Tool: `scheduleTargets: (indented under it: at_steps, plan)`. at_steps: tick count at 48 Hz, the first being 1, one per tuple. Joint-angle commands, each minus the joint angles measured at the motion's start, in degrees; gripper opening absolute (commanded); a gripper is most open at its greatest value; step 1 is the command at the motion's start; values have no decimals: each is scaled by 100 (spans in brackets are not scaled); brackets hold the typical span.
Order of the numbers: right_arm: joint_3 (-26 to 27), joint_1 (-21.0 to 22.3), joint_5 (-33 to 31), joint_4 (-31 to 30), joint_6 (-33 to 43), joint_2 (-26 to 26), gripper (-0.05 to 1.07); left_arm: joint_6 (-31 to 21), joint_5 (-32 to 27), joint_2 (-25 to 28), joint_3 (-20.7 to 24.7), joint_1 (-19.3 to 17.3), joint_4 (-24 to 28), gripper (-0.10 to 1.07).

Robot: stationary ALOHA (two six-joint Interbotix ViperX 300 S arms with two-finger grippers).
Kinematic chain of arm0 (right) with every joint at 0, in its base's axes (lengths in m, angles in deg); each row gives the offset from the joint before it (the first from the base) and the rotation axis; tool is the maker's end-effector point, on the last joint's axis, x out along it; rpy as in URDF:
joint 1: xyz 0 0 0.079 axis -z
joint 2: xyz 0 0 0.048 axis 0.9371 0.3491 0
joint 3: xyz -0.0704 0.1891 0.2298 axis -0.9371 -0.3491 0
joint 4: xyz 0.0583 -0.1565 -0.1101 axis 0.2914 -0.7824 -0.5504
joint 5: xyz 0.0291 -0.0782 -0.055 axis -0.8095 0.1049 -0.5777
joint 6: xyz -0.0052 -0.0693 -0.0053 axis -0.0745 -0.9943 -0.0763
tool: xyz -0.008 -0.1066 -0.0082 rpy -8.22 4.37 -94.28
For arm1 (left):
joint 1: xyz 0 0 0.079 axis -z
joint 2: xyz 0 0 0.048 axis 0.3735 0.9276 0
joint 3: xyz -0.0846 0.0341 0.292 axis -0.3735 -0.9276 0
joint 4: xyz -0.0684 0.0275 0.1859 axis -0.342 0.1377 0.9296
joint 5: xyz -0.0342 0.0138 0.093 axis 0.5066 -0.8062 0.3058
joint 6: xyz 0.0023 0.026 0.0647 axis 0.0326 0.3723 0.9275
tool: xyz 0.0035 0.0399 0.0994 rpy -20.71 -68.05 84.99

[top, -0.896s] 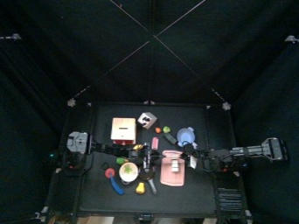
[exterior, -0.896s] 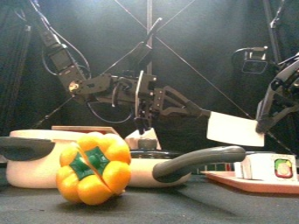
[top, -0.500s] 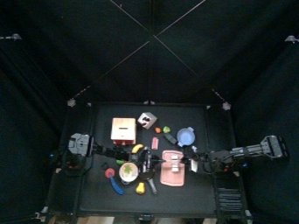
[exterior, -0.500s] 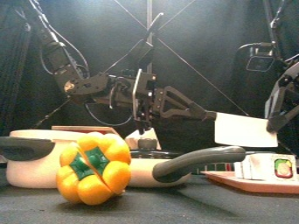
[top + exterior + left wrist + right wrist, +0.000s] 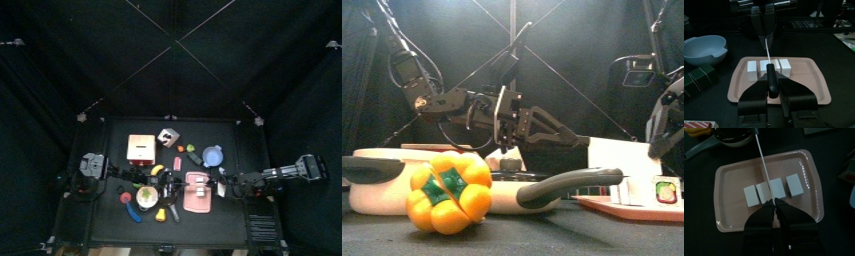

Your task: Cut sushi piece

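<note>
Sushi pieces (image 5: 772, 191) on pink tray (image 5: 731, 180), beneath right pincer (image 5: 769, 208) clenched on knife (image 5: 761, 168).

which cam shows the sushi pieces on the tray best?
Right wrist view: it looks down on the sushi pieces, a row on the pink tray, with the knife above. Left wrist view shows them lower-angled; front view edge-on; top view too small.

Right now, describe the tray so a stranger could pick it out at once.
On the small black table, look front right of centre. It is the flat pink rectangular tray, the only thing holding a row of white blocks.
</note>
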Motion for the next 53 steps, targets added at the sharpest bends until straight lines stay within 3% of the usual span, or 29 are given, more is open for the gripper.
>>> scheduleTargets:
  at_steps: [1, 36, 53]
  plan:
    - [88, 26, 53, 35, 18, 26, 43, 0, 26, -53, 105, 70, 0, 43]
    - [18, -9, 149, 193, 18, 88, 43, -9, -35, 70, 105, 132, -123, 43]
    - [53, -264, 202, 448, 18, 264, 43, 0, -352, 62, 105, 272, -123, 43]
